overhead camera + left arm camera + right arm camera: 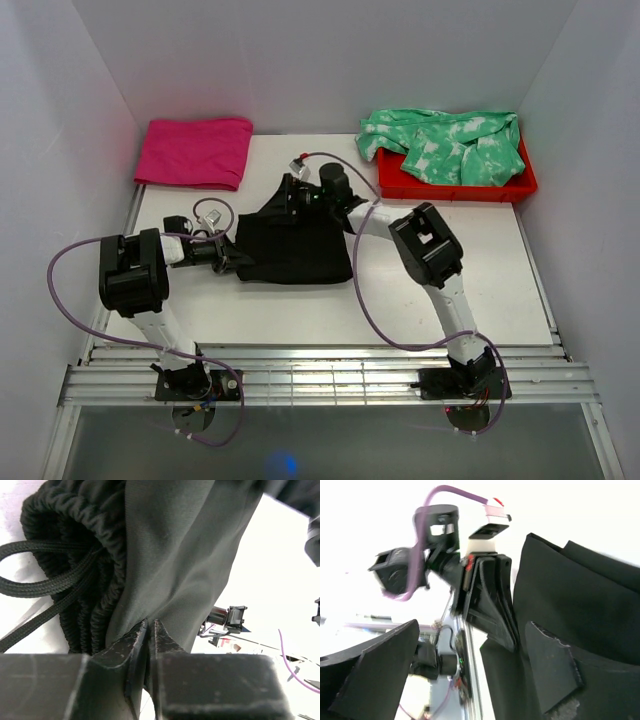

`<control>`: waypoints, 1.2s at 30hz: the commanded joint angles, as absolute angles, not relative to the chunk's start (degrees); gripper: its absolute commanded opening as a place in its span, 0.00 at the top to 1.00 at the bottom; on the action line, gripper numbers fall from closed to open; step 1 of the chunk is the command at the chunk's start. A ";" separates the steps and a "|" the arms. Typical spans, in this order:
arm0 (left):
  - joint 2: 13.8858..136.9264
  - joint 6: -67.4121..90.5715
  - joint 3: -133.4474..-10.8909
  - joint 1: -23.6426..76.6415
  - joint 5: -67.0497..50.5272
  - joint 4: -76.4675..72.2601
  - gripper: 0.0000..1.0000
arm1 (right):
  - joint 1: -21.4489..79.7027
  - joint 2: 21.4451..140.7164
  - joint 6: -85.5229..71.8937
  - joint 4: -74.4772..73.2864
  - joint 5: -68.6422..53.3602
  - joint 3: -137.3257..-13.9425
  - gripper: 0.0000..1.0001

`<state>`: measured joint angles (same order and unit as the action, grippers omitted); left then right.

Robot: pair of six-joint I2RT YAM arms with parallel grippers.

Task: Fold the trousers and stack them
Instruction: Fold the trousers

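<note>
The black trousers (292,248) lie in a folded bundle in the middle of the white table (480,280). My left gripper (236,262) is at their left edge. In the left wrist view its jaws (150,626) are pinched shut on a fold of the trousers (185,555), with the gathered waistband and drawstring (65,575) to the left. My right gripper (293,190) is at the bundle's far edge. In the right wrist view it (470,665) stands wide open with nothing between its fingers (552,672), and the trousers (580,595) lie beside the right finger.
A folded magenta-pink cloth (195,152) lies at the back left. A red tray (455,188) at the back right holds a green-and-white tie-dye garment (445,145). White walls close in three sides. Metal rails (330,375) run along the near edge.
</note>
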<state>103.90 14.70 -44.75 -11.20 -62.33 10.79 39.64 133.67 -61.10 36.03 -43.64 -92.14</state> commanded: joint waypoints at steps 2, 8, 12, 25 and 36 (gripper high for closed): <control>104.94 11.78 -45.79 -11.87 -55.54 10.46 0.75 | 32.27 123.33 -45.91 26.93 -57.80 -88.79 0.10; 105.73 11.43 -46.05 -11.87 -56.69 10.02 0.71 | 27.34 119.36 -45.61 32.24 -63.71 -73.15 0.06; 107.05 11.43 -45.97 -11.87 -56.60 9.67 0.71 | 26.90 122.77 -48.33 39.35 -62.41 -64.96 0.06; 103.47 8.80 -49.39 -12.66 -61.42 13.00 0.71 | 25.22 120.69 -53.96 46.85 -61.43 -62.22 0.06; 93.51 10.09 -59.41 -8.35 -65.93 11.03 0.59 | 25.58 118.38 -48.52 38.49 -59.86 -79.62 0.04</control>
